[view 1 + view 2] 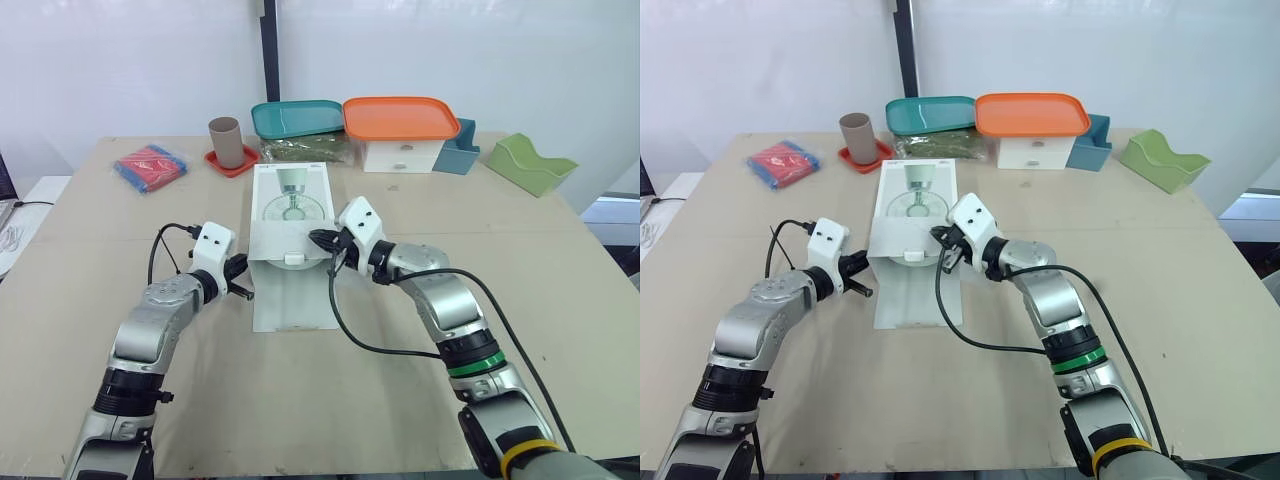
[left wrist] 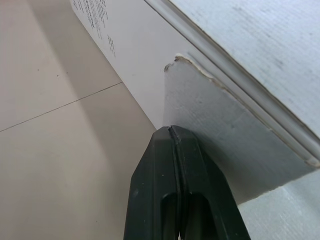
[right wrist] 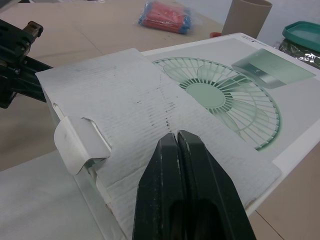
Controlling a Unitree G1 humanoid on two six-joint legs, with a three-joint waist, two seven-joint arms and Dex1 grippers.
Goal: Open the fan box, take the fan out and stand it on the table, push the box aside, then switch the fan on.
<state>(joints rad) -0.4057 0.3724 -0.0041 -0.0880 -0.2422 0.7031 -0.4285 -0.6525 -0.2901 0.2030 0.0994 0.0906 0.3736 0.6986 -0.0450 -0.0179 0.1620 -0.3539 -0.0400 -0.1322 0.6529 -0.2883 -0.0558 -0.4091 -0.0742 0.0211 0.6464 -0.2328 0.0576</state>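
the fan box (image 1: 290,215) lies flat at the middle of the table (image 1: 500,280), its printed fan picture facing up and its long axis running from the far edge toward the near edge. a grey unprinted panel (image 3: 130,95) lies folded over the near part of the printed top, with a small white tuck tab (image 3: 80,145) at its near end. a long white flap (image 1: 292,300) lies spread on the table from the box's near end toward the near edge.

you see the right gripper (image 3: 176,134) at the box's near right corner, fingers pressed together and pinching nothing, the tips just above the grey panel; you cannot tell whether they touch it. the left gripper (image 2: 172,131) sits at the box's near left corner, fingers likewise pressed together and holding nothing, the tip just beside a grey side flap (image 2: 220,135) that stands out from the box's left wall. the box thus lies between the two grippers.

along the far edge, from the left corner toward the right: a red and blue packet (image 1: 150,166), a brown cup (image 1: 225,140) on a red saucer (image 1: 232,165), a teal-lidded container (image 1: 298,118), a white box with an orange lid (image 1: 402,118), a teal holder (image 1: 460,148), and a green tray (image 1: 530,163). all stand well apart from the grippers.
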